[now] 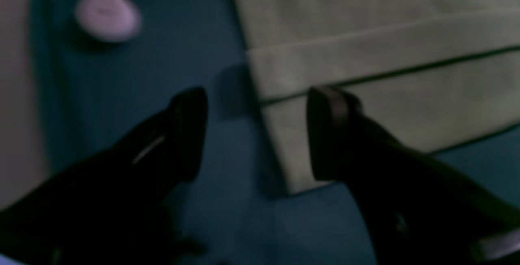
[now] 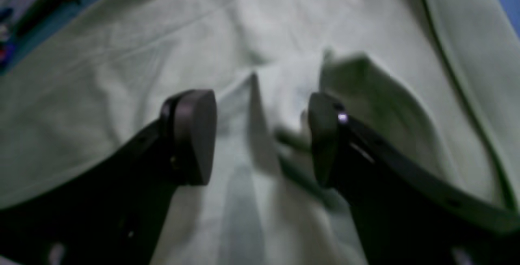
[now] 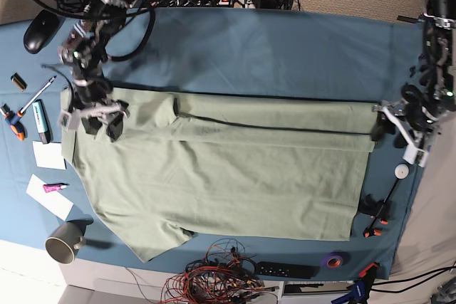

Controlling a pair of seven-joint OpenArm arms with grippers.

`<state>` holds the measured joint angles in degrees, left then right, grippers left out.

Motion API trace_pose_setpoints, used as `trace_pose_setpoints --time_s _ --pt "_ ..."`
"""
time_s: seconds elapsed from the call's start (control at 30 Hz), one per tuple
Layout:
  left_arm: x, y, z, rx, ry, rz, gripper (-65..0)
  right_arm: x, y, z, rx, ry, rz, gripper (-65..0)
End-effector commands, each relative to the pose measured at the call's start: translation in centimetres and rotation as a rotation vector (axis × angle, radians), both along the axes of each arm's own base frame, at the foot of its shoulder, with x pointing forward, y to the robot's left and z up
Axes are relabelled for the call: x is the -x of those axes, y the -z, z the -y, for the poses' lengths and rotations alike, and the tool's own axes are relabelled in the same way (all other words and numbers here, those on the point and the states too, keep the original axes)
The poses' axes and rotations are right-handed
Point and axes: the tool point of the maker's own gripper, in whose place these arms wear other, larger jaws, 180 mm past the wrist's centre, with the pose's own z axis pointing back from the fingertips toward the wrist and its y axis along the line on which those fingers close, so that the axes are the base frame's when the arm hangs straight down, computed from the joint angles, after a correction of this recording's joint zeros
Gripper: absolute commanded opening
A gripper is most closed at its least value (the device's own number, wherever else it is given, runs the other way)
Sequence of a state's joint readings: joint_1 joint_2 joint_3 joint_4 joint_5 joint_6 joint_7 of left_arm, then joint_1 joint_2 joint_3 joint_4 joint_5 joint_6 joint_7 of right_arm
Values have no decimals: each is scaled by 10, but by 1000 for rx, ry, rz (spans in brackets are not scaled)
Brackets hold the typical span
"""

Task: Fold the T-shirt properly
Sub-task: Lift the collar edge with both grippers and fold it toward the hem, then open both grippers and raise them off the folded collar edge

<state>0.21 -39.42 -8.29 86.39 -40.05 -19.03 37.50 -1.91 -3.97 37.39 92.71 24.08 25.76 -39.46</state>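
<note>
The pale sage-green T-shirt [image 3: 228, 169] lies flat on the teal table cloth [image 3: 271, 48], its far long edge folded over toward the middle. My left gripper [image 1: 258, 135] hovers open at the shirt's hem corner [image 1: 284, 135]; one finger [image 1: 329, 131] is above the folded hem and the other is over bare cloth. It appears at the shirt's right end [image 3: 392, 132] in the base view. My right gripper [image 2: 260, 139] is open over the collar [image 2: 357, 82], holding nothing, and sits at the shirt's left end [image 3: 101, 127].
A white round disc [image 1: 107, 16] lies beyond the hem corner [image 3: 402, 171]. Pens and markers [image 3: 39, 119], paper notes [image 3: 48, 154] and a mug [image 3: 64, 241] sit at the left. Loose wires [image 3: 214, 275], a black remote [image 3: 285, 270] and a tape roll [image 3: 331, 260] line the near edge.
</note>
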Motion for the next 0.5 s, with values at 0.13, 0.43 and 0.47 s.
trace_pose_setpoints --time_s 0.13,0.43,0.47 --pt "-12 -36 -28 -41 -10 70 -264 50 -16 42 -89 186 77 -296" --pt "-12 -42 -24 -3 5 80 -264 109 9 86 -225 426 55 -296" --pt "-12 -42 -25 -3 5 81 -264 105 11 83 -235 422 54 -296"
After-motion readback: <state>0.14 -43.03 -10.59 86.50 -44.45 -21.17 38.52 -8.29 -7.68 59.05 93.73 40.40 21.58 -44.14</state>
